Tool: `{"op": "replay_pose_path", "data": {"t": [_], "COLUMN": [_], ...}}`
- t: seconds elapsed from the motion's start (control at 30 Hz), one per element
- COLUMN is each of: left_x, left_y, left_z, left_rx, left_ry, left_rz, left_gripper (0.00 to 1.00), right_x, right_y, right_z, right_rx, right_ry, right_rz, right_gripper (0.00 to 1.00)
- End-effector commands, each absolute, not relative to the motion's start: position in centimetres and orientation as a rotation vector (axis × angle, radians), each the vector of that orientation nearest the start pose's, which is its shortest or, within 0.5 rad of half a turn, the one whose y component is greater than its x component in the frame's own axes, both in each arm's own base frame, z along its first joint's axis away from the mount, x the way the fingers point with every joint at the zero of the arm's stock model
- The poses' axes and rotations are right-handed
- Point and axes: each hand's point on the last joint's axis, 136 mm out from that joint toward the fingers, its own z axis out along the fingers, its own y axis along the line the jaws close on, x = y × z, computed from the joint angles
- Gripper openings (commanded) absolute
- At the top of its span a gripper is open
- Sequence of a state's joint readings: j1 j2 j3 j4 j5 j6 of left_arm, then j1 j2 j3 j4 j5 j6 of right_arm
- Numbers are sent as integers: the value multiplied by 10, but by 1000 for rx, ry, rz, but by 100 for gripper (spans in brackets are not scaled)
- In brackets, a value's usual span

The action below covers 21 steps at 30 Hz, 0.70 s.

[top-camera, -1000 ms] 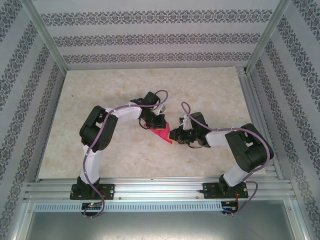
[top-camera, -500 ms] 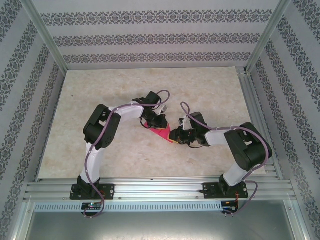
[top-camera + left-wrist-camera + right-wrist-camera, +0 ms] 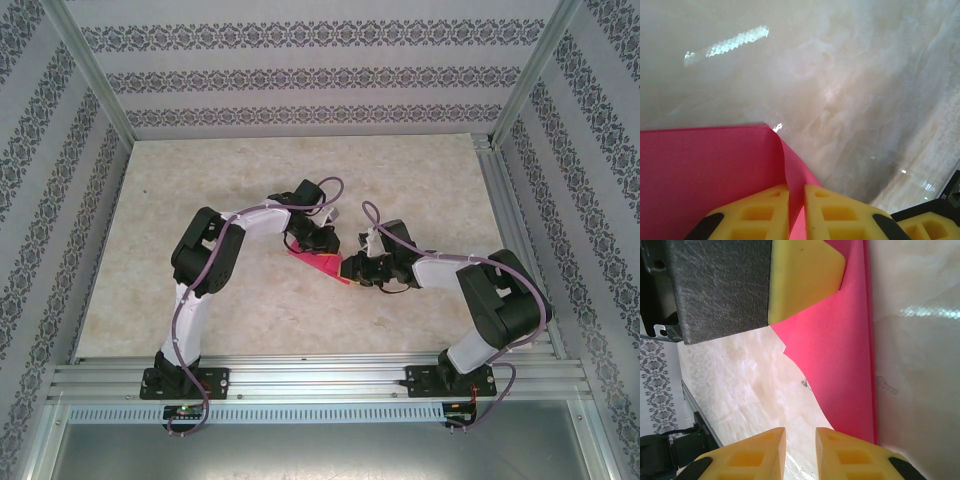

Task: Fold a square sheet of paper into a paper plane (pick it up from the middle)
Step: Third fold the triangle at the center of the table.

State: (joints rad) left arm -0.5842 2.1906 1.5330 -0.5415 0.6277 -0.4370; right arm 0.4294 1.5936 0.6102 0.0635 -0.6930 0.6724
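Marble tabletop [image 3: 200, 200], one pink sheet [image 3: 322, 264], left claw [image 3: 797, 191] pinching it, right claw [image 3: 800, 432] narrowly apart

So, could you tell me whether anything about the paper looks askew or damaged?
The pink paper has an uneven free edge, stepped and wavy rather than straight, so its layers may be misaligned.
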Motion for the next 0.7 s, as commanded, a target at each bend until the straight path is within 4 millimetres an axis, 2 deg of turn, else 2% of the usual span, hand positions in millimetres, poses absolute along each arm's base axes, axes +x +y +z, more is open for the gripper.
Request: {"op": "replay_pose_path", "data": {"t": [0.0, 0.2, 0.43, 0.67], "left_x": [350, 353, 356, 355], "left_y": [-349, -347, -349, -345], "left_z": [25, 24, 28, 26], "left_rx": [446, 476, 520, 530], "left_ry": [2897, 2895, 2894, 2907], "left_rz": [-1091, -1066, -1058, -1033], "left_gripper": [15, 14, 14, 14], "right_x": [270, 275, 277, 280], "right_y": [235, 233, 231, 234], "right_z": [52, 72, 54, 54], "right_rx": [-30, -23, 5, 10], "right_ry": [2636, 2555, 2608, 2600], "right_rz": [1255, 1335, 1310, 1335], "right_gripper": [23, 23, 23, 22]}}
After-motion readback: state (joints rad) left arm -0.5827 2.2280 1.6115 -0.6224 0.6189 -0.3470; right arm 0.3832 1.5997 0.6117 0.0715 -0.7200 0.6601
